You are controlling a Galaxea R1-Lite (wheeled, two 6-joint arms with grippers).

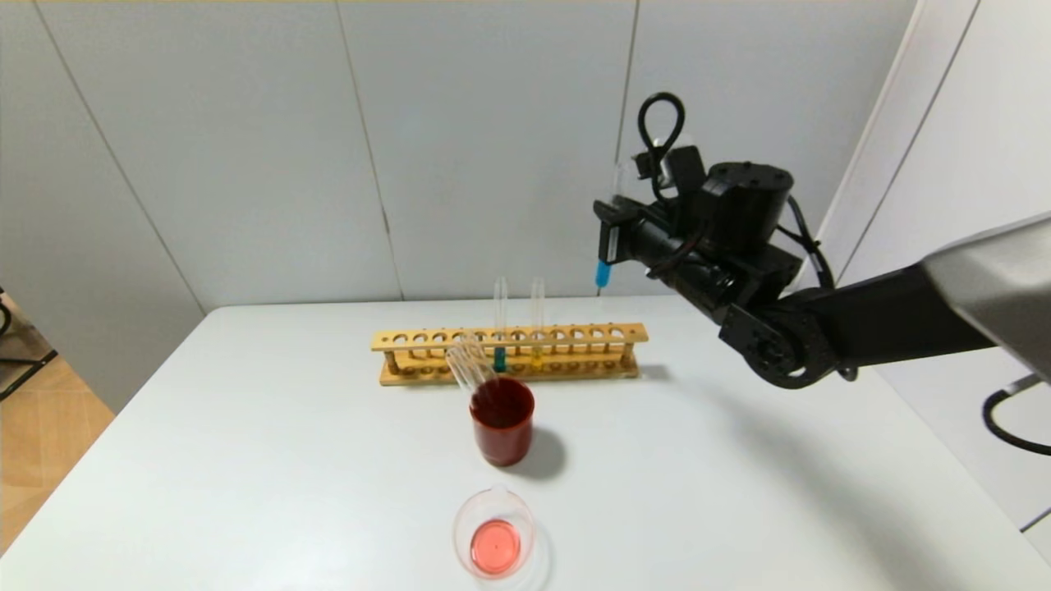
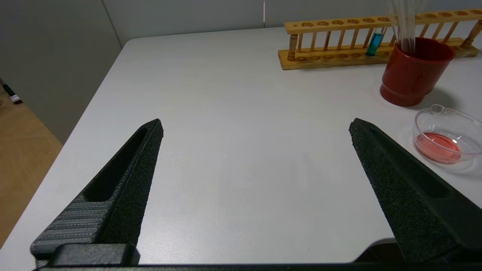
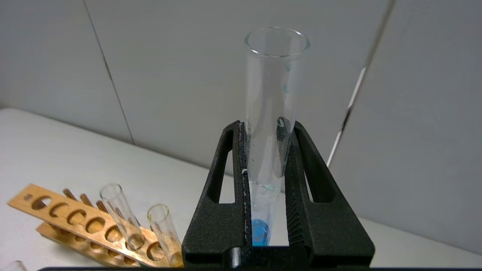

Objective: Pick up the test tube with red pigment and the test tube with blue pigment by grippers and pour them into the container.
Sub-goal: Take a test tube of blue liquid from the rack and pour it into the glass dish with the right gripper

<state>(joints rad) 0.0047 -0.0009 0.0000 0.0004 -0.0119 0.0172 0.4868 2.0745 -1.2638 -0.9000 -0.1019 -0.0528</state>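
The blue tube (image 1: 604, 246) is clamped upright between the fingers of the right gripper (image 1: 612, 238), held high in the air above the table (image 1: 246, 460), up beyond the right end of the rack (image 1: 509, 353). In the right wrist view the tube (image 3: 269, 124) is seen pinched on both sides, its mouth open at the top and a small pool of blue at its rounded bottom, with droplets clinging to the glass.

Two tubes are left standing in the rack: one with a dark green bottom (image 1: 499, 328), one with a yellow bottom (image 1: 537, 320). Just in front of the rack, a red cup (image 1: 502, 420) is seen with a few clear tubes (image 1: 468, 365) leaning out of it.

Nearer the robot, the beaker (image 1: 494, 533) is set on the table, a shallow layer of pink-red liquid lying in its bottom.

The left gripper (image 2: 256, 128) is held well above the table's left part, its fingers spread wide, nothing between them.
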